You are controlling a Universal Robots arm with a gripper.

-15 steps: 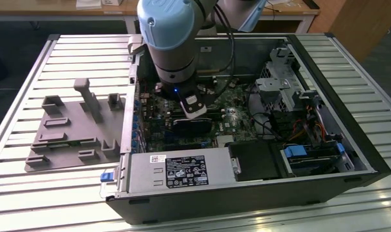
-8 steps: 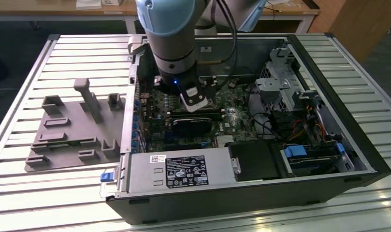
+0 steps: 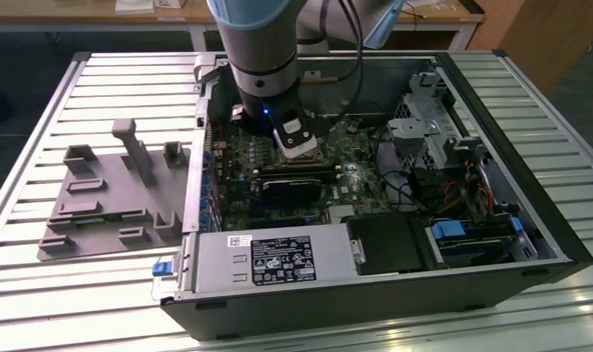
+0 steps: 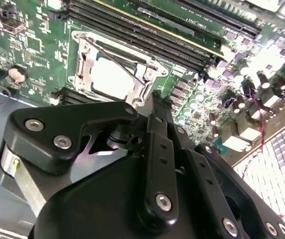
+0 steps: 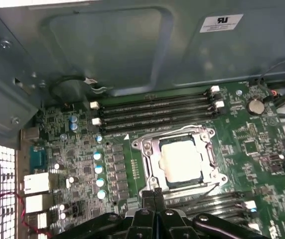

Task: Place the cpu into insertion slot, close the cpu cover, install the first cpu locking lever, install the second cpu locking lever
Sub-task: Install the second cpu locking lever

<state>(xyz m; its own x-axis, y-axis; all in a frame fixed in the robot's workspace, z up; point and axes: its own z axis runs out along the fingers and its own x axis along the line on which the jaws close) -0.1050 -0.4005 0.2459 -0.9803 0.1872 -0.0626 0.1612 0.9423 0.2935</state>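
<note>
Cpu cover (image 5: 152, 152) is lying closed over the insertion slot (image 4: 85, 62) on the green board (image 5: 262, 144), framing the silvery cpu (image 5: 181, 160). Just beside it, the gripper (image 5: 153, 191) is hovering with fingers (image 4: 158, 119) pressed together, grasping nothing.

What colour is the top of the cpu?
Pale silvery grey; the cpu shows best in the first wrist view.

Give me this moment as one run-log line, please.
cpu: seated in insertion slot | cpu cover: down around it | gripper: fingers shut, empty, beside socket
</note>
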